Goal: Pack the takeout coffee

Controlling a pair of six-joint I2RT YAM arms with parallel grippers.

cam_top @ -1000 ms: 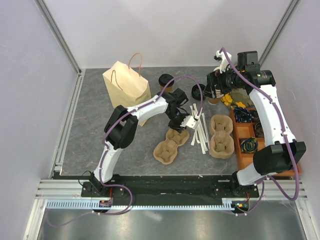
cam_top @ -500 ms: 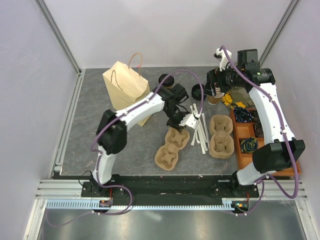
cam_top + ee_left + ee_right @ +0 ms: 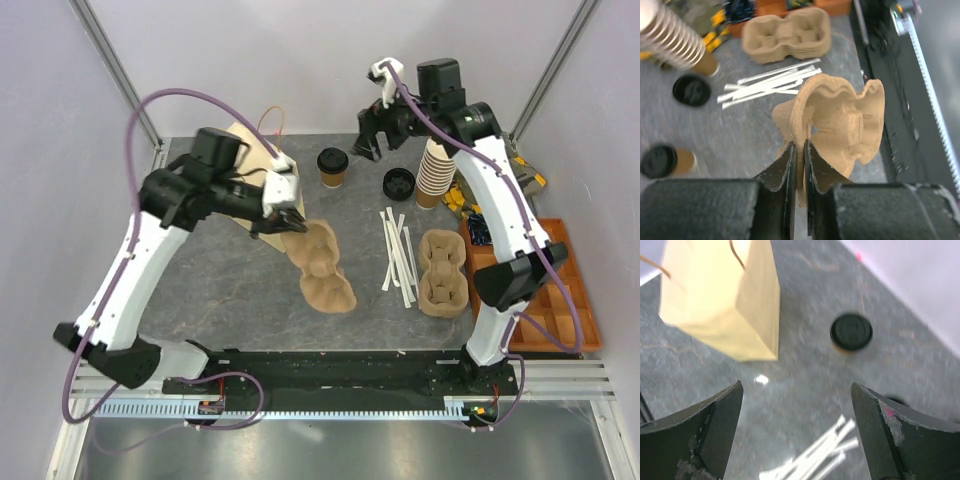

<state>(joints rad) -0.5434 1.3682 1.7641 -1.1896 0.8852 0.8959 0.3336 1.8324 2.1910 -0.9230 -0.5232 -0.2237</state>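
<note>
The takeout coffee, a small brown cup with a black lid, stands upright at the back of the grey mat. My left gripper is shut on the rim of a brown pulp cup carrier, which hangs tilted above the mat in front of the paper bag. The left wrist view shows both fingers pinching the carrier's edge at the gripper. My right gripper hovers open above and just right of the coffee, whose lid lies beyond its wide-apart fingertips.
A loose black lid and a tall stack of lidless cups stand right of the coffee. White stir sticks lie mid-mat beside a second carrier. An orange tray sits at the right edge.
My left gripper closed on the carrier, lifted it off the mat and swung it left toward the bag. My right arm moved left from the cup stack to above the coffee.
</note>
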